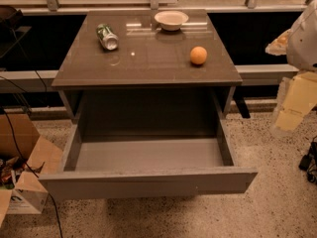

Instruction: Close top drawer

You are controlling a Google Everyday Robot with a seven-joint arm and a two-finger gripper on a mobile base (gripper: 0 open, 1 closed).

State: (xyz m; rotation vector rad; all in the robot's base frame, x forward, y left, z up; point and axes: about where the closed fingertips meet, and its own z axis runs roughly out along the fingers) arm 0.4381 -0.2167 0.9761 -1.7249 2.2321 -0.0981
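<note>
The top drawer (148, 181) is a wide grey box drawer with a plain flat front and no handle. It stands pulled far out of the grey cabinet (146, 76) toward me, and its grey inside (148, 152) holds nothing that I can see. My gripper (292, 108) hangs at the right edge of the view, to the right of the drawer's right side wall and above the floor. It touches nothing. The arm's white body (304, 38) is above it.
On the cabinet top lie a green can on its side (107, 36), a white bowl (171, 20) and an orange (198, 55). Cardboard boxes (22, 172) and cables sit on the floor at the left. A dark object (309, 162) lies at the right edge.
</note>
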